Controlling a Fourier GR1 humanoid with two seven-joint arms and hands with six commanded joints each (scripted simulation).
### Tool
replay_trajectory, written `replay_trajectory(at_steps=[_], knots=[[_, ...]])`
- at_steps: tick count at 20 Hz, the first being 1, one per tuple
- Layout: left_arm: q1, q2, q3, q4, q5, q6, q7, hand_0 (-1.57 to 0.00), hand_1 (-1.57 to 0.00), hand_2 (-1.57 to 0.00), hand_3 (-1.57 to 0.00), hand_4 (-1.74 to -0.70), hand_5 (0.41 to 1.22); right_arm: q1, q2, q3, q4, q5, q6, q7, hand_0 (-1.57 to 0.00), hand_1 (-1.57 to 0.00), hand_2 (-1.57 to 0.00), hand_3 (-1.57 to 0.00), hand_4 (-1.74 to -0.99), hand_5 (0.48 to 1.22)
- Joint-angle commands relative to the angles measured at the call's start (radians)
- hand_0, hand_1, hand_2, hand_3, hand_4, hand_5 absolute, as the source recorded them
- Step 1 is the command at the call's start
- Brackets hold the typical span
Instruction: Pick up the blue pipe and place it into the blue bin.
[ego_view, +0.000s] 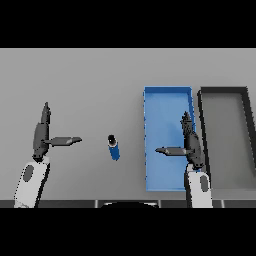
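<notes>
The blue pipe (114, 148) is on the grey table between my two hands, left of the blue bin (160, 110). Its dark ring-shaped end faces up and away, so it stands on end, tilted in the view. My right hand (190, 142) is open over the blue bin, fingers straight and thumb pointing left toward the pipe; a strip of bin floor and table shows between it and the pipe, so it does not touch it. My left hand (41, 135) is open over the table to the left of the pipe, thumb pointing right, apart from it.
A dark grey bin (247, 130) stands right of the blue bin, side by side with it. The grey table (90, 85) stretches behind and left of the pipe.
</notes>
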Motion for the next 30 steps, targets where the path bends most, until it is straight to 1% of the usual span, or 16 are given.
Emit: replay_trajectory(at_steps=[1,6,7,8,9,11,13,14,17,19,21,22,23,24,27,30], knots=[[-0.001,-0.002,-0.001,-0.001,-0.001,0.002,-0.004,0.00,0.00,0.00,0.00,-0.97,0.594,0.000,-0.002,-0.002,0.000,-0.002,0.000,0.000,0.00,0.00,0.00,0.00,-1.210,0.594],[-0.004,-0.020,-0.018,-0.011,-0.014,0.018,0.003,0.00,0.00,0.00,0.00,-0.97,0.594,-0.001,-0.016,-0.015,0.000,-0.017,0.011,0.002,0.00,0.00,0.00,0.00,-1.210,0.594],[-0.003,0.053,-0.054,-0.016,-0.022,-0.098,-0.037,0.00,0.00,0.00,0.00,-0.97,0.594,0.017,-0.091,0.022,-0.026,0.061,0.037,-0.052,0.00,0.00,0.00,0.00,-1.210,0.594],[0.002,0.106,-0.065,-0.009,-0.015,-0.186,-0.073,0.00,0.00,0.00,0.00,-0.97,0.595,0.034,-0.131,0.051,-0.051,0.115,0.048,-0.086,0.00,0.00,0.00,0.00,-1.206,0.592],[0.002,0.140,-0.069,0.002,-0.010,-0.238,-0.086,0.00,0.00,0.00,0.00,-0.97,0.596,0.045,-0.154,0.070,-0.064,0.153,0.053,-0.097,0.00,0.00,0.00,0.00,-1.198,0.589],[-0.011,0.166,-0.082,0.021,-0.011,-0.296,-0.101,0.00,0.00,0.00,0.00,-0.97,0.596,0.059,-0.163,0.098,-0.083,0.189,0.059,-0.088,0.00,0.00,0.00,0.00,-1.192,0.587],[-0.008,0.172,-0.091,0.012,-0.012,-0.317,-0.118,0.00,0.00,0.00,0.00,-0.97,0.598,0.052,-0.175,0.095,-0.081,0.194,0.061,-0.078,0.00,0.00,0.00,0.00,-1.191,0.587],[0.006,0.180,-0.093,-0.006,-0.009,-0.327,-0.137,0.00,0.00,0.00,0.00,-0.97,0.593,0.060,-0.177,0.098,-0.087,0.195,0.065,-0.087,0.00,0.00,0.00,0.00,-1.187,0.585],[0.051,0.219,-0.123,-0.084,0.007,-0.394,-0.164,0.00,0.00,0.00,0.00,-0.98,0.583,0.054,-0.168,0.099,-0.099,0.184,0.066,-0.068,0.00,0.00,0.00,0.00,-1.187,0.579],[0.067,0.243,-0.153,-0.135,0.015,-0.437,-0.137,0.00,0.00,0.00,0.00,-0.99,0.566,0.065,-0.166,0.104,-0.114,0.181,0.068,-0.069,0.00,0.00,0.00,0.00,-1.200,0.580],[0.075,0.233,-0.214,-0.199,-0.019,-0.437,-0.067,0.00,0.00,0.00,0.00,-1.00,0.530,0.051,-0.162,0.104,-0.112,0.181,0.067,-0.048,0.00,0.00,0.00,0.00,-1.214,0.581],[0.077,0.238,-0.238,-0.223,-0.024,-0.448,-0.022,0.00,0.00,0.00,0.00,-1.02,0.512,0.049,-0.163,0.096,-0.111,0.164,0.074,-0.055,0.00,0.00,0.00,0.00,-1.225,0.580],[0.081,0.240,-0.254,-0.233,-0.031,-0.455,0.002,0.00,0.00,0.00,0.00,-1.03,0.496,0.038,-0.159,0.097,-0.107,0.166,0.069,-0.040,0.00,0.00,0.00,0.00,-1.229,0.576],[0.081,0.235,-0.278,-0.249,-0.039,-0.466,0.022,0.00,0.00,0.00,0.00,-1.05,0.483,0.045,-0.164,0.094,-0.113,0.163,0.073,-0.047,0.00,0.00,0.00,0.00,-1.228,0.573],[0.067,0.200,-0.337,-0.235,-0.095,-0.481,0.025,0.00,0.00,0.00,0.00,-1.08,0.469,0.058,-0.178,0.095,-0.114,0.174,0.077,-0.060,0.00,0.00,0.00,0.00,-1.213,0.572],[0.052,0.147,-0.373,-0.220,-0.123,-0.476,0.014,0.00,0.00,0.00,0.00,-1.12,0.470,0.053,-0.171,0.094,-0.110,0.166,0.079,-0.045,0.00,0.00,0.00,0.00,-1.210,0.570]])
